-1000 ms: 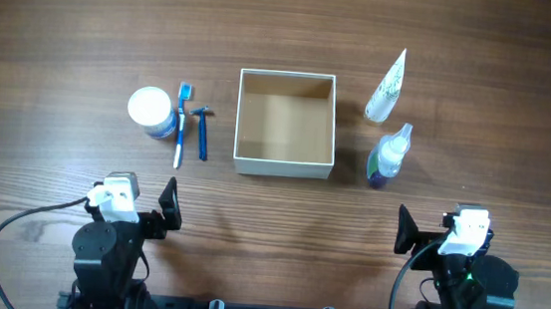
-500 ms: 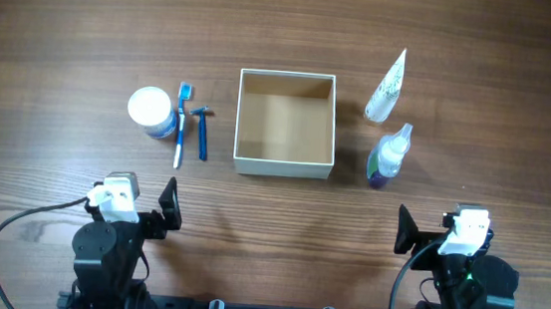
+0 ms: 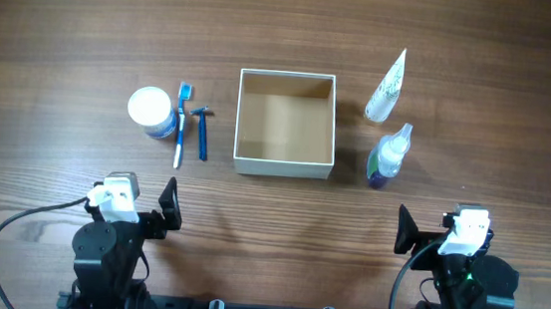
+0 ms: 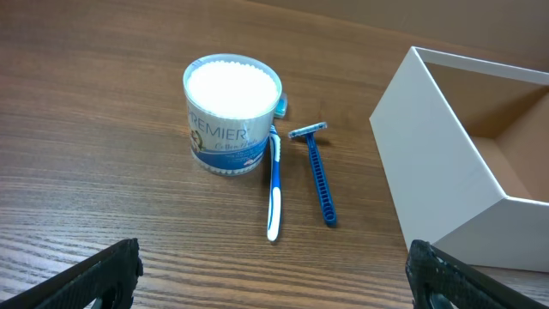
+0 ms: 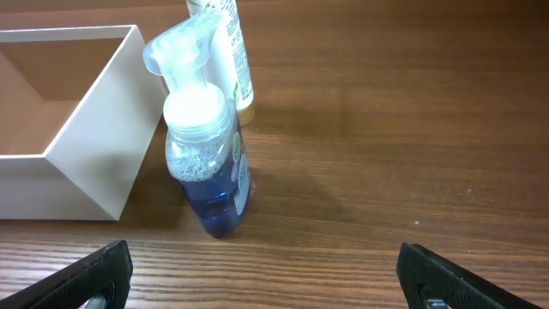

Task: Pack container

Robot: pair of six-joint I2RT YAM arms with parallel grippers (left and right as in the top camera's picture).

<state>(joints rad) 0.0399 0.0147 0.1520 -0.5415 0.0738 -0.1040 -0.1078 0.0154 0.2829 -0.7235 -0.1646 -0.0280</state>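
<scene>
The container (image 3: 283,157) is a square white box with a tan inside, empty, at the table's middle; it also shows in the left wrist view (image 4: 446,163) and the right wrist view (image 5: 86,163). Left of it lie a round white-lidded jar (image 3: 149,110), a blue-white toothbrush (image 3: 181,126) and a blue razor (image 3: 201,131). Right of it lie a white tube (image 3: 387,85) and a blue pump bottle (image 3: 388,156). My left gripper (image 3: 169,208) is open and empty, near the front edge, below the jar. My right gripper (image 3: 404,231) is open and empty, below the bottle.
The jar (image 4: 233,115), toothbrush (image 4: 274,182) and razor (image 4: 318,172) lie ahead of the left fingers (image 4: 273,275). The pump bottle (image 5: 206,146) and tube (image 5: 230,51) lie ahead of the right fingers (image 5: 268,273). Bare wood lies between the grippers and the objects.
</scene>
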